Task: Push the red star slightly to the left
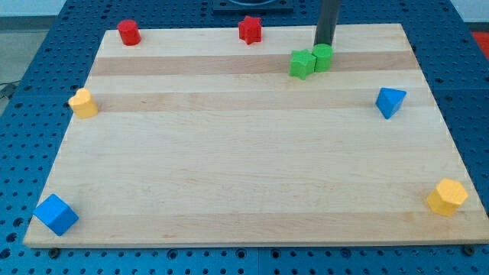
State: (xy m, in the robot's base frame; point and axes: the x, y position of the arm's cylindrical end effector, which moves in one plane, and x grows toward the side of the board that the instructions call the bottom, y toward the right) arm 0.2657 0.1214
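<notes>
Lying nearest the view's bottom, a blue cube (56, 214) sits at the board's (244, 176) lower left corner, and a yellow hexagonal block (447, 197) sits at the lower right corner, close to the right edge. The two are well apart, with bare wood between them.

Farther up, a yellow block (83, 102) of rounded shape stands by the left edge, and a blue block (390, 101), roughly a wedge, stands near the right edge.

Beyond these, right of centre, two green blocks touch each other: a green star (302, 63) on the left and a green cylinder (322, 57) on the right. The dark rod comes down from the view's top, and my tip (325, 44) ends just behind the green cylinder, touching it or nearly so; which of the two cannot be told.

At the far edge, the red star (250, 30) sits a little left of the rod and well apart from my tip, with clear wood between them. A red block (128, 33), roughly cylindrical, stands near the far left corner.

The arm carries no claw, only the rod, so no open or closed state shows. The board rests on a blue perforated table (30, 53).
</notes>
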